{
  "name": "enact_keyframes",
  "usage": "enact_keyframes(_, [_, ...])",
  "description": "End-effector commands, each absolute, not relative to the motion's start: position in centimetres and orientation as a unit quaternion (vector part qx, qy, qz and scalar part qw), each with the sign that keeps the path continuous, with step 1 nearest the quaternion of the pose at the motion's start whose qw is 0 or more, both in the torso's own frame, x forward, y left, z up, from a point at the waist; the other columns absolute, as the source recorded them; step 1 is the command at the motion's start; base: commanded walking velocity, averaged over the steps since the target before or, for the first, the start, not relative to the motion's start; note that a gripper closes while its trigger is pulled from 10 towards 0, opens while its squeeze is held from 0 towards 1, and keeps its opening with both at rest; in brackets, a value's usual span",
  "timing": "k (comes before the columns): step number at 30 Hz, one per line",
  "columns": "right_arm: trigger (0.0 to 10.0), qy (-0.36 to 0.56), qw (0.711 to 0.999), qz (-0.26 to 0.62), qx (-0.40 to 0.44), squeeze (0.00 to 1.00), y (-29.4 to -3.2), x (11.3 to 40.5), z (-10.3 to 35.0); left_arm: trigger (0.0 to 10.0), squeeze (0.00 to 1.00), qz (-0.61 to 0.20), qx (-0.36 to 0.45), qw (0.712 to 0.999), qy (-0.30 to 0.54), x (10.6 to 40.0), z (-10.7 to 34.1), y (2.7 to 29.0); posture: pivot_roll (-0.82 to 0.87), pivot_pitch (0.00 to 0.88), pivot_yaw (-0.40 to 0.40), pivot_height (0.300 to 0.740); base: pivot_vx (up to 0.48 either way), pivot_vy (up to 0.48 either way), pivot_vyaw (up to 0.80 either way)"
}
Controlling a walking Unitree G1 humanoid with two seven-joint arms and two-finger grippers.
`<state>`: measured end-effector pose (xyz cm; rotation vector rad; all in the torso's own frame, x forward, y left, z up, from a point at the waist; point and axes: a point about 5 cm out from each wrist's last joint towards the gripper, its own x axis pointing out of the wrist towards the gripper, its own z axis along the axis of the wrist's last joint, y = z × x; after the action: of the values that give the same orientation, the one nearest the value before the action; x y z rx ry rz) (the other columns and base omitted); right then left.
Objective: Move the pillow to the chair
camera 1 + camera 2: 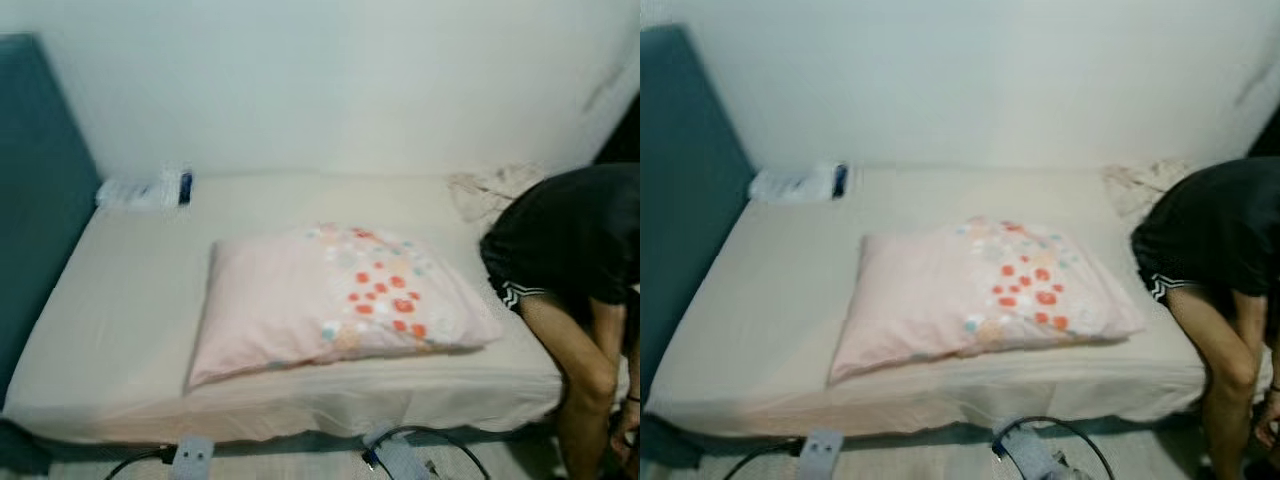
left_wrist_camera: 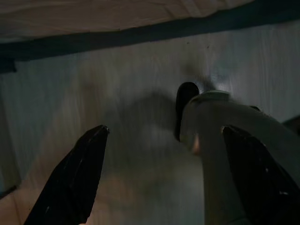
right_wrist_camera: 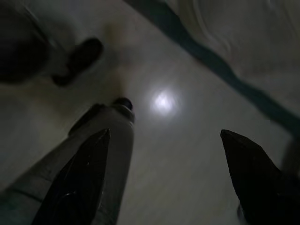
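Two grippers are seen hanging low over the floor, fingers spread apart on both: left gripper, right gripper, nothing held. Beside the bed, at its right end, a person in a black top is bent forward. A small white and blue pack lies near the teal headboard. The pillow lies flat mid-mattress near the front edge, long axis running along the bed, flowered end towards the person.
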<state>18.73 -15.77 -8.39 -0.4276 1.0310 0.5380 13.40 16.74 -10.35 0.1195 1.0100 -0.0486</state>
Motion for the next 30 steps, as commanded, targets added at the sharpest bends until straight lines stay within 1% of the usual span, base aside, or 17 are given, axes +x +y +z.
enact_keyframes(1, [10.0,0.494,0.814,0.238,-0.195,0.00,-16.39,18.22,-8.62,10.0,0.00,-0.032,0.054,0.853,0.518,11.34,-11.10,16.33,0.04,0.060,-0.073,0.734,0.000,0.000,0.79])
enact_keyframes(5, [10.0,0.494,0.817,0.223,-0.198,0.00,-16.61,18.17,-8.66,10.0,0.00,-0.037,0.036,0.857,0.512,11.65,-11.02,15.84,0.04,0.062,-0.072,0.734,0.000,0.000,0.00])
enact_keyframes(8, [10.0,0.495,0.817,0.221,-0.197,0.00,-16.63,18.13,-8.69,10.0,0.00,-0.043,0.042,0.859,0.509,11.82,-10.96,15.73,0.04,0.063,-0.072,0.734,0.000,0.000,0.00])
enact_keyframes(22, [10.0,0.495,0.818,0.220,-0.194,0.00,-16.77,18.15,-8.66,10.0,0.00,-0.041,0.042,0.860,0.507,12.08,-10.90,15.68,0.03,0.065,-0.073,0.734,0.000,-0.471,0.00])
enact_keyframes(30, [10.0,0.496,0.818,0.219,-0.193,0.00,-16.80,18.22,-8.63,10.0,0.00,-0.024,0.021,0.864,0.502,12.22,-10.84,15.52,0.03,0.068,-0.075,0.734,0.000,0.000,0.00])
